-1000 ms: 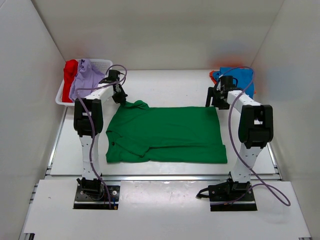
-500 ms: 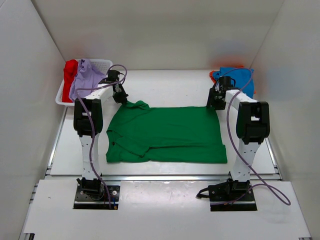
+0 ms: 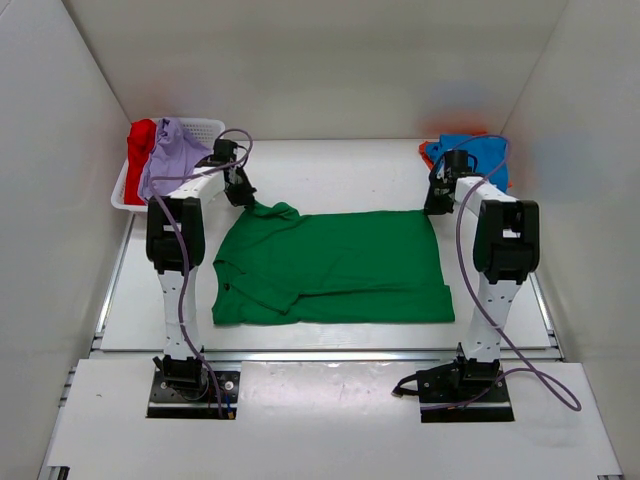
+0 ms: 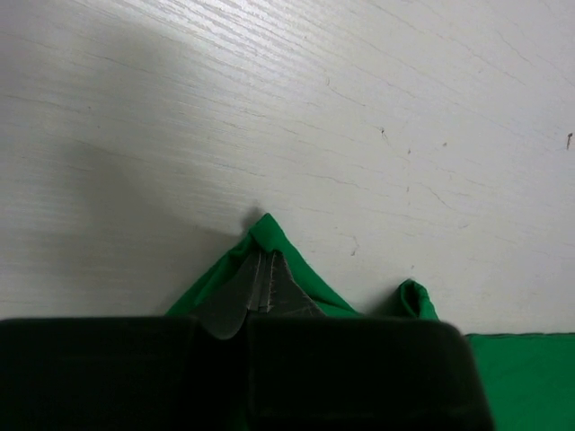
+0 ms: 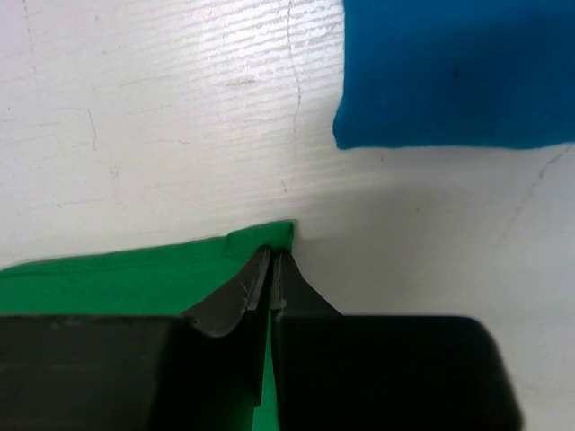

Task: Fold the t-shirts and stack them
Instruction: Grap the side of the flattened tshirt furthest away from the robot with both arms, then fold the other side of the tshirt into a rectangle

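A bright green t-shirt (image 3: 330, 268) lies spread flat across the middle of the table. My left gripper (image 3: 244, 199) is shut on its far left corner (image 4: 265, 235), which is drawn up into a peak. At the far right corner (image 5: 269, 238) my right gripper (image 3: 433, 208) is shut on the cloth edge. A folded blue t-shirt (image 3: 480, 155) (image 5: 458, 72) lies just beyond that corner, with a strip of red under it. Red (image 3: 140, 150) and lavender (image 3: 168, 155) t-shirts hang over the basket at the far left.
The white mesh basket (image 3: 205, 128) stands in the far left corner of the table. White walls close in both sides and the back. Both arm bases sit on the near ledge (image 3: 320, 400).
My right gripper has moved a little further back onto the green shirt's far right corner and closed on it. The left gripper stays shut on its corner.
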Available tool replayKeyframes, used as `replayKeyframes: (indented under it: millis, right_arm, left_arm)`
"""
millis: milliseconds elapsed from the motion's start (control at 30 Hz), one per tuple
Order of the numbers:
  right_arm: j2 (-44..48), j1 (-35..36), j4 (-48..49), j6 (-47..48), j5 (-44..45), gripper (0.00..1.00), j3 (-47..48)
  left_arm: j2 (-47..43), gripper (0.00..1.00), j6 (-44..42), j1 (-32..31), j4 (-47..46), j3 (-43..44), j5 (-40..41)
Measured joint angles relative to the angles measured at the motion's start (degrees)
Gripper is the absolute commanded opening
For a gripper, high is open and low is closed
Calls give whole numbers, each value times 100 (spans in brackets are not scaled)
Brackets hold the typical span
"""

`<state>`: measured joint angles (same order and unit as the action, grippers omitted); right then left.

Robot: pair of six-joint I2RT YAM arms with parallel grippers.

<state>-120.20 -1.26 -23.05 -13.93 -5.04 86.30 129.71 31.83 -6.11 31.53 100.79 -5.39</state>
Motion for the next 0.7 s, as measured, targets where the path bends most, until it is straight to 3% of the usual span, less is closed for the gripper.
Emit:
replayKeyframes:
  millis: [167,300,533,700]
  right_arm:
    - [393,-7,278,22,-46,1,-487]
    - [1244,-48,651,22,-160,0,-1335]
    - [2697,-326,1108,42,-660,1,-2524]
    - [3427,-531,1198,59,-966,0,-3381]
  left_arm:
    - [-92,0,-57,0,195,151,-94]
    - [-546,0,-122,-11,319,7,-155]
    - [-2702,0,-166,2,107,-1770,-299]
    - [-3659,0,-184,-39,125,-2745,-337]
